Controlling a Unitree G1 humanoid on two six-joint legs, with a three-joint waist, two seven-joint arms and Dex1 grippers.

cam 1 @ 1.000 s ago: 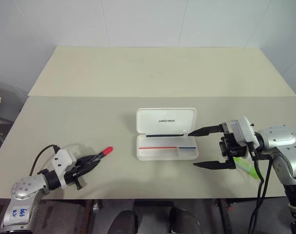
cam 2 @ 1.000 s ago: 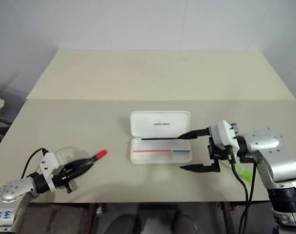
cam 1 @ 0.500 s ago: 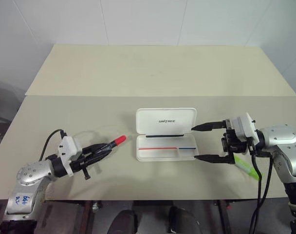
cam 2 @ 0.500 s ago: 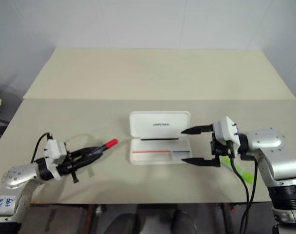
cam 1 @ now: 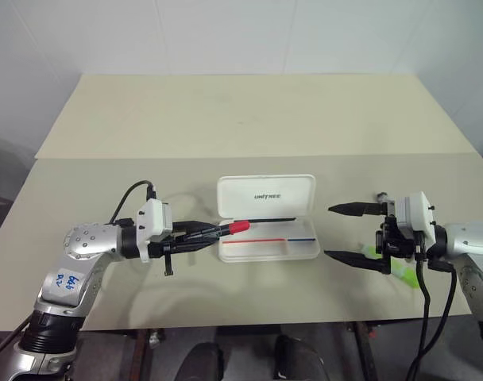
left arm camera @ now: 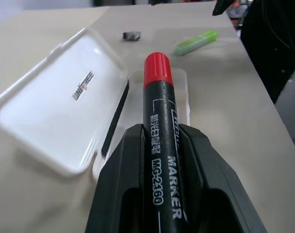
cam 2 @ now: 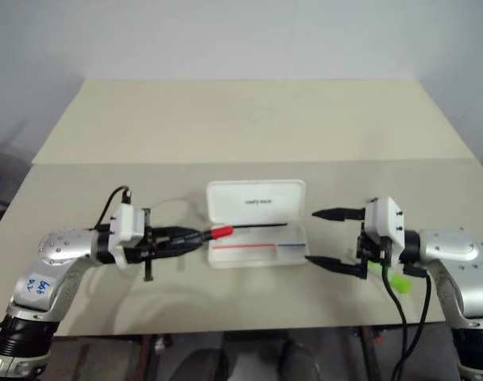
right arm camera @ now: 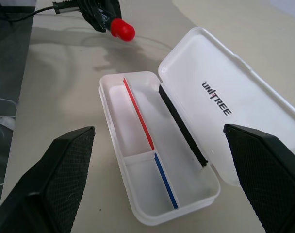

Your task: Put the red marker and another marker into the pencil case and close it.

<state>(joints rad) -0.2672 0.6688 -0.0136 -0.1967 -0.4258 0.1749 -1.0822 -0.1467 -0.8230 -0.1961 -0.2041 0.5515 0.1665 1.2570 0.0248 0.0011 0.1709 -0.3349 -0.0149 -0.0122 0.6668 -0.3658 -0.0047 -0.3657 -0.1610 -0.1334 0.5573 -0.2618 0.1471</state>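
The red marker (cam 1: 226, 229), a thick black-barrelled pen with a bright red cap, is clamped between the two black fingers of the left gripper (cam 1: 195, 234), its red end reaching over the left end of the pencil case (cam 1: 267, 218). That case is a flat white plastic hinged box with rounded corners, lying open near the middle of the pale table (cam 1: 249, 119), lid tipped back to the far side and the translucent tray on the near side. To its right the right gripper (cam 1: 349, 232) hovers with jaws spread wide, holding nothing. Beneath it lies another marker (left arm camera: 196, 41), a chunky pale-green highlighter, on the table.
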